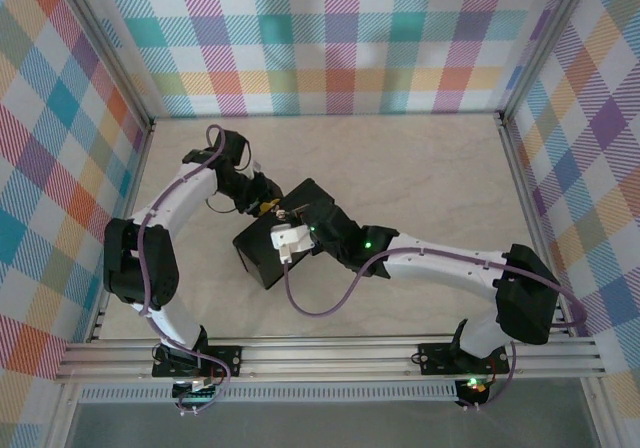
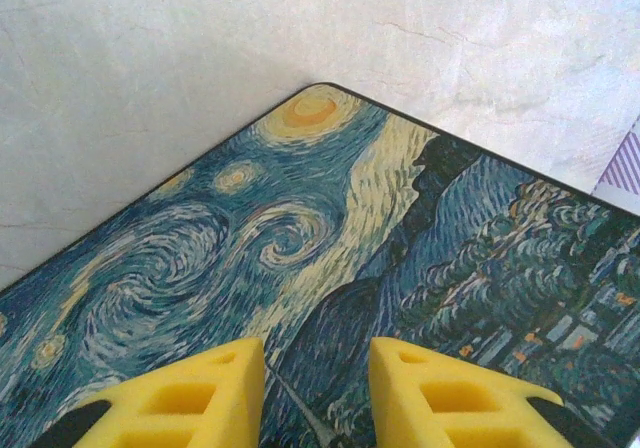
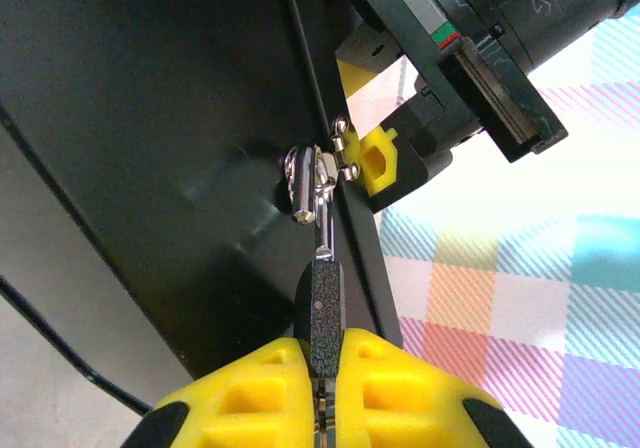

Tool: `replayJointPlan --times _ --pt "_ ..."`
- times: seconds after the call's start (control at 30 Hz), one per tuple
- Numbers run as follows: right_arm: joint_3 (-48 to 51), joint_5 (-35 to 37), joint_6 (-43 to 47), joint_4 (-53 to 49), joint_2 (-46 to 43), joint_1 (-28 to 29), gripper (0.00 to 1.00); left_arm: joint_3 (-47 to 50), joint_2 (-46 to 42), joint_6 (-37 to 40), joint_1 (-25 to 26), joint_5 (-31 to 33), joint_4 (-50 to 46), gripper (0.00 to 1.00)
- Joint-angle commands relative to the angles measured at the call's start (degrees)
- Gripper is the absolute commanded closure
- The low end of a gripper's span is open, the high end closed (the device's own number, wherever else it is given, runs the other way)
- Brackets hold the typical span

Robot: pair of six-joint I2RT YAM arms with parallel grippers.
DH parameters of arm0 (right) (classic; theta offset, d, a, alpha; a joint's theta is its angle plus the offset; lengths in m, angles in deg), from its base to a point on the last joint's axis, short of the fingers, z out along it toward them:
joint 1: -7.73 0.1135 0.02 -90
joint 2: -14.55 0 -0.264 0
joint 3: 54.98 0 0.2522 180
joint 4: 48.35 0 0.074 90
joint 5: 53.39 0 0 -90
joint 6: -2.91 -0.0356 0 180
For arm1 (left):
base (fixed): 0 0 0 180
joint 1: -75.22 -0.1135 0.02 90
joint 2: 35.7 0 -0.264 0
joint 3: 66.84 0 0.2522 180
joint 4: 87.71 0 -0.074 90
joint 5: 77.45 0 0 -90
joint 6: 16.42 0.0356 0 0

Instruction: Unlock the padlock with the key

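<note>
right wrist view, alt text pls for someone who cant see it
The yellow jaws of the right gripper pinch the black head of a key, its silver blade pointing up to a small silver padlock at the edge of a dark box. A plaid wall fills the background.

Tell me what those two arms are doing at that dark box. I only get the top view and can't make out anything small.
Observer: The right gripper is shut on a key, pinching its black head.
Operator: A key for what?
Observer: Its blade reaches up to a small silver padlock at the edge of the box.
Operator: And the other arm?
Observer: The left gripper has its yellow fingers apart over a face of the box printed with a swirly night sky. I can't tell whether they grip it.
</note>
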Motion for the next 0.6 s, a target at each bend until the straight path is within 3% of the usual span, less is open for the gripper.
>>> replayJointPlan --times 0.0,0.2,0.57 --pt "3.73 -3.09 6.81 4.67 4.66 0.67 0.98 -0.01 1.35 0.52 3.38 -4.8 -2.99 0.67" --pt "5.8 -0.3 8.32 8.83 7.61 -2.1 0.99 -2.91 3.3 -0.03 2.14 -2.92 -2.55 0.63" --pt "6.38 -2.22 5.83 5.42 4.71 -8.47 0.97 -2.63 0.74 2.19 -0.6 0.05 -5.44 0.6"
